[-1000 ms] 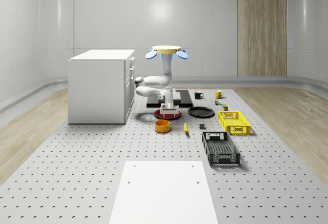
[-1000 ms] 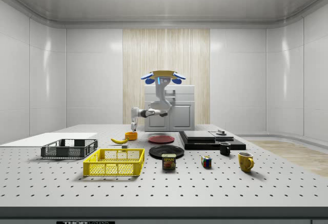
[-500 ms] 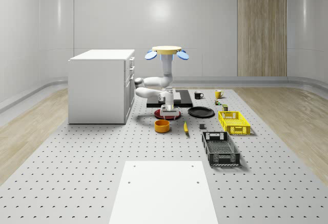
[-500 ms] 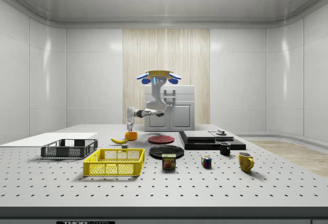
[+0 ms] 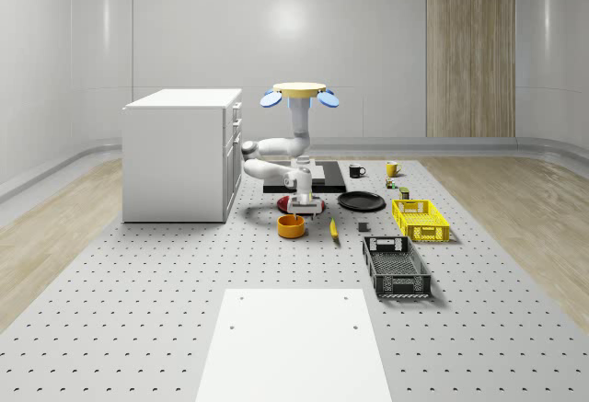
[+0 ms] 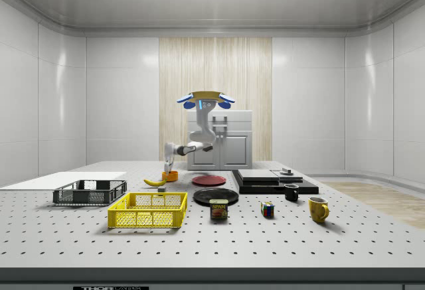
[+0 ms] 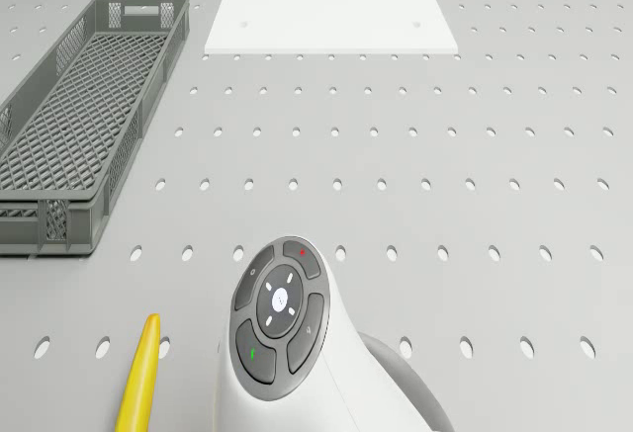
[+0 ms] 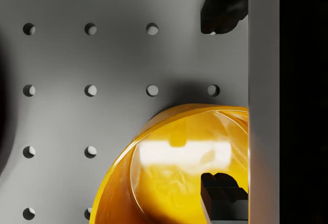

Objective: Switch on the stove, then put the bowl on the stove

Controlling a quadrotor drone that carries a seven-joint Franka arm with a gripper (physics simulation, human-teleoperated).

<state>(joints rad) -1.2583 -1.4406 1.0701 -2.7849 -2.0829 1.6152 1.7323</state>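
Whole-scene: drone [image 5: 298, 95] above robot, arm bent down, claw [image 5: 301, 205] just above orange bowl [image 5: 291, 226] on bench [image 5: 184, 282]. Side: same, claw [image 6: 169, 166] over bowl [image 6: 170, 176]. Wrist: fingers [image 8: 221, 8] spread wide, straddling bowl rim [image 8: 174, 167], holding nothing.

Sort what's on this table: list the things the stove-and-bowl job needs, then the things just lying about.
For the job: orange bowl, under the gripper; black stove.

Lying about: banana, red plate, black plate, yellow crate, grey crate, black mug, yellow mug, can, cube.
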